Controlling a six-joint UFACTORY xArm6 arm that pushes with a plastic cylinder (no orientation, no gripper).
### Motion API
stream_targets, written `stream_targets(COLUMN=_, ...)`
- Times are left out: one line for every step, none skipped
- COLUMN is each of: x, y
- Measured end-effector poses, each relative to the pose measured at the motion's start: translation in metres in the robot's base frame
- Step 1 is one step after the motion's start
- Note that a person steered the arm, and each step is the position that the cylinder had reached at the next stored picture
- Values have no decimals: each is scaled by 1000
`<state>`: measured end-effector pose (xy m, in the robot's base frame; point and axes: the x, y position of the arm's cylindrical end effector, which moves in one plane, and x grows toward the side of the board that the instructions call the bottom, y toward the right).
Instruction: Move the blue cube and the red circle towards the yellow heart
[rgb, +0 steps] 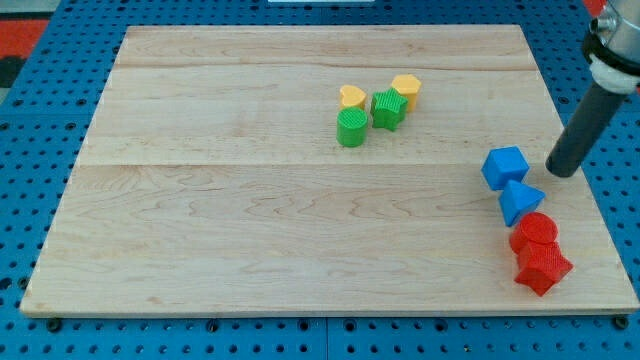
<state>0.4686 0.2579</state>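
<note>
My tip sits on the right side of the tabletop, just to the right of the blue cube, with a narrow gap between them, so I judge there is no contact. There are no jaws on this rig, only the straight rod, so nothing is gripped.

The relation that matters: the yellow heart lies well to the left of the blue cube and farther from me, and my tip is already on the cube's opposite side. A push leftward and slightly away looks nearly lined up.

The red circle is harder. It lies nearer and a little right of the cube, touching a red block of jagged, star-like outline, with a blue triangular block just beyond it on the way toward the heart.

The heart is crowded too: a green cylinder and a green star-like block press close, a yellow block beyond them.

The arm above the rod is cut off at the frame's upper right, and where the two red blocks meet is hard to make out.
</note>
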Motion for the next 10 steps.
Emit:
stream_targets(x=-18, y=-114)
stream_targets(x=-49, y=-233)
stream_targets(x=-51, y=-312)
stream_targets(x=-58, y=-344)
stream_targets(x=-66, y=-305)
stream_targets(x=-70, y=-266)
stream_targets(x=-70, y=-256)
stream_targets(x=-42, y=-237)
stream_targets(x=-42, y=-128)
stream_targets(x=-27, y=-11)
